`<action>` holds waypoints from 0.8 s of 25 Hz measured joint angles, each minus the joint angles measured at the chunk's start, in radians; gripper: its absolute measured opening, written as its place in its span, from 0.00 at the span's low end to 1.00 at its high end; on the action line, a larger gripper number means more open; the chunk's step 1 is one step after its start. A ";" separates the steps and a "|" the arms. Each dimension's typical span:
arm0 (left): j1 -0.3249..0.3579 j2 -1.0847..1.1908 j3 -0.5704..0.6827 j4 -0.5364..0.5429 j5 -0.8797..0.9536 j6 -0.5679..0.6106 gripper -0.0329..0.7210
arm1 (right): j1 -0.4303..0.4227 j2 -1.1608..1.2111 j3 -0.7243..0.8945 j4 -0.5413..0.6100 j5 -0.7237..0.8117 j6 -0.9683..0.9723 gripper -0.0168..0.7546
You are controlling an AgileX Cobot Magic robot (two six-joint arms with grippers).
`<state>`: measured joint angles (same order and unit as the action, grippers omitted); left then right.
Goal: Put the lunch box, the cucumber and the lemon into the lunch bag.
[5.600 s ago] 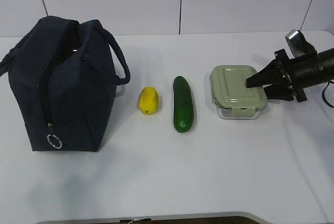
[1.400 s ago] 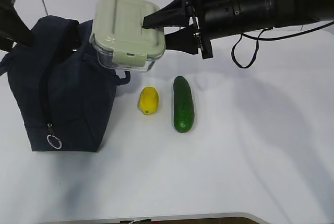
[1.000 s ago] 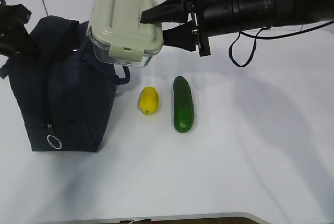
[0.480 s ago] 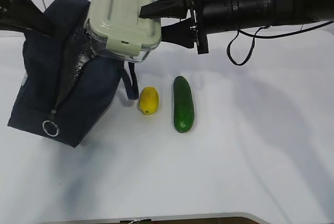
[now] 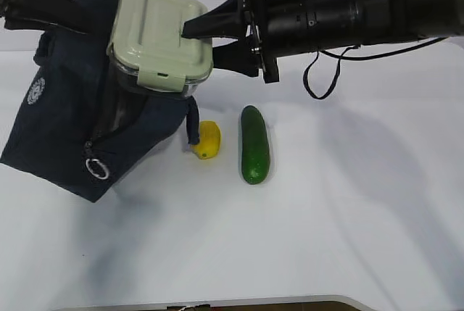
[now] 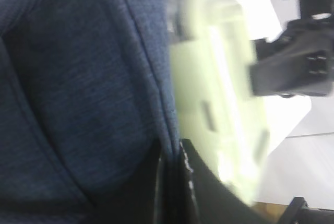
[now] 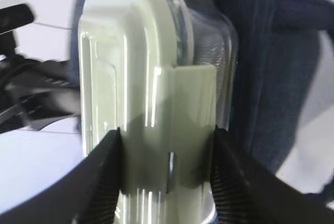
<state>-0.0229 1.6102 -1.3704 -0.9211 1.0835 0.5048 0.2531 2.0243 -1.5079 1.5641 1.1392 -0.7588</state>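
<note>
My right gripper (image 5: 203,44) is shut on the lunch box (image 5: 161,39), a clear box with a sage-green lid, and holds it in the air over the lunch bag's open top. In the right wrist view both fingers clamp the lunch box (image 7: 151,93) by its sides. The dark navy lunch bag (image 5: 69,133) is tipped up to the right, its near edge lifted. My left gripper (image 5: 76,19) is shut on the bag's fabric edge (image 6: 162,130) at the top left. The lemon (image 5: 208,139) and the cucumber (image 5: 254,144) lie side by side on the table right of the bag.
The white table (image 5: 326,224) stretches to the right and front of the cucumber. A bag handle (image 5: 191,119) hangs down next to the lemon. A silver zipper ring (image 5: 96,169) dangles on the bag's front. The right arm (image 5: 362,14) spans the back.
The left gripper has closed on the bag's edge and pulled it up, tipping the bag to the right. The right gripper has carried the lunch box left, onto the bag's open top.
</note>
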 joint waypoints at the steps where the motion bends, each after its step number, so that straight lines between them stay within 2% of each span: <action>1: 0.000 0.000 0.000 -0.010 0.003 0.004 0.04 | 0.000 0.008 0.000 0.000 -0.008 -0.002 0.51; 12: 0.000 0.000 0.000 -0.071 0.042 0.043 0.04 | 0.004 0.071 0.000 -0.008 -0.049 -0.012 0.51; 20: 0.000 0.021 0.000 -0.078 0.064 0.060 0.04 | 0.077 0.107 -0.062 -0.008 -0.092 -0.035 0.51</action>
<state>-0.0229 1.6314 -1.3704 -0.9996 1.1475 0.5651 0.3296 2.1312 -1.5703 1.5557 1.0469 -0.7933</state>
